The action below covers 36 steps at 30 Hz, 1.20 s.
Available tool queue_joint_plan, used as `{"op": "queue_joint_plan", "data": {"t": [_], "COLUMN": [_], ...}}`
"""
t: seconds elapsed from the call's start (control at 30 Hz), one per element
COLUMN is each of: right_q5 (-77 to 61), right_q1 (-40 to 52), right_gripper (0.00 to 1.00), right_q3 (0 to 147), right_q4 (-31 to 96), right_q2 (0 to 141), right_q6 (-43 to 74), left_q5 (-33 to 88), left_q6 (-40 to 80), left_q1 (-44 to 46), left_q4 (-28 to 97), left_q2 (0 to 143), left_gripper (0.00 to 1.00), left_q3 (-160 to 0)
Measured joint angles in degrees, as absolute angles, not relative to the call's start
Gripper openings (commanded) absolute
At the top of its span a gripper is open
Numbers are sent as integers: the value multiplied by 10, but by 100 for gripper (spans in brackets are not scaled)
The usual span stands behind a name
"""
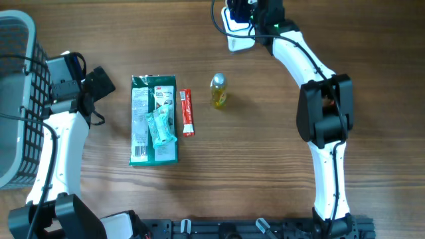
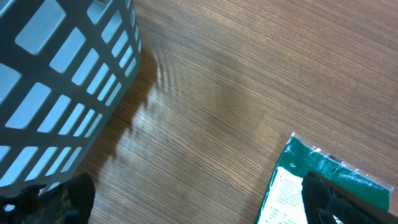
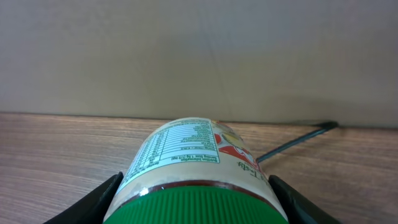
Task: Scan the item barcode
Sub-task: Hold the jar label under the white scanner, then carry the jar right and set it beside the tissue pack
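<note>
Jaws wide apart, the left gripper [image 1: 101, 82] hangs empty between the basket [image 1: 14, 40] and the green packet [image 1: 154, 143]. The right gripper [image 3: 196, 210] has its jaws clamped on a green-lidded jar [image 3: 239, 165] near the far edge of the table [image 1: 265, 166]. The jar looks rigid, smooth and likely slippery, so grip across the body and keep the printed label [image 3: 183, 146] uncovered.

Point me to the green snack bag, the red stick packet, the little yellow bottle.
Green foil snack bag [image 1: 141, 116]: overhead view, white label panel.
Narrow red stick packet [image 1: 187, 112]: overhead view, mid-length.
Small yellow liquid bottle [image 1: 219, 97]: overhead view, yellow body.
</note>
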<state>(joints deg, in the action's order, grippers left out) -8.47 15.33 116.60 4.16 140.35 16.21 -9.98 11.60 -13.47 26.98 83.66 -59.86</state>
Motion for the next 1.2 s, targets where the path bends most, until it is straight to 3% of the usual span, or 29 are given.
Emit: {"op": "queue_joint_plan", "data": {"t": [0.43, 0.57, 0.77, 0.93, 1.2], "right_q5": [-88, -88, -87, -40, -1], "right_q1": [148, 135, 107, 69, 33], "right_gripper": [4, 4, 4, 4, 4], "right_q3": [1166, 1166, 1172, 1161, 985], "right_q4": [82, 208, 500, 720, 674], "right_q2": [1385, 1307, 1159, 1141, 1145], "right_q6": [173, 166, 154, 151, 151], "left_q5": [-100, -100, -100, -100, -100], "left_q6": [116, 116, 116, 116, 116], "left_q1": [-135, -135, -135, -135, -135], "left_q4": [270, 270, 270, 270, 270], "left_q2": [837, 837, 837, 837, 837], "left_gripper": [100, 100, 100, 100, 100], "left_q3": [-599, -599, -599, -599, -599]}}
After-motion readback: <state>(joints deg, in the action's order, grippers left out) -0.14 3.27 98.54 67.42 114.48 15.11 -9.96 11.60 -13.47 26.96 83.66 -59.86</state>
